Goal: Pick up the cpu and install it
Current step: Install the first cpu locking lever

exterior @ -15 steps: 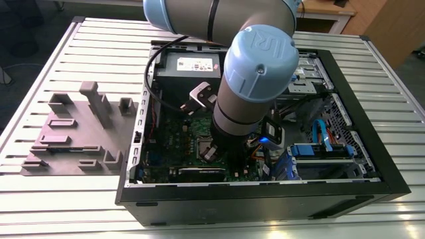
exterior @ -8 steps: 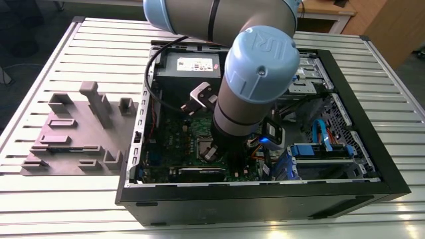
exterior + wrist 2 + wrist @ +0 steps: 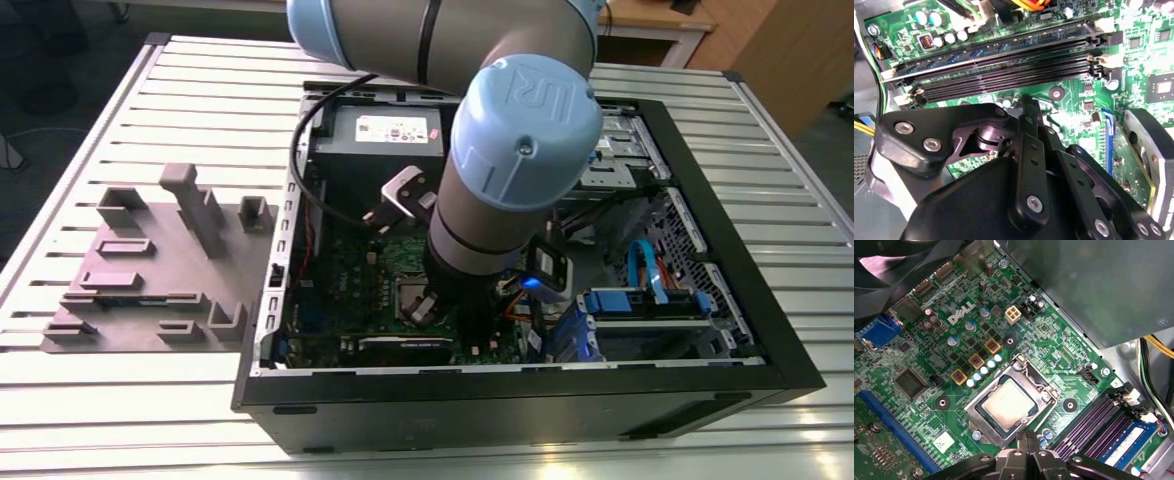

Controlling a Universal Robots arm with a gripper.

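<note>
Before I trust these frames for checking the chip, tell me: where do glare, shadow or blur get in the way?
In the first wrist view the cpu sits in its socket, evenly lit and sharp, with only mild sheen. In the second wrist view the gripper looms dark and soft, and the motherboard behind it is bright but readable, with glare only in spots. In the exterior view the arm shadows the socket area.

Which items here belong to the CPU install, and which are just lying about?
Job:
cpu, sitting in the socket frame
tool, just beside the socket
motherboard

Lying about:
memory slots
power supply box
grey fixture block outside the case
</note>
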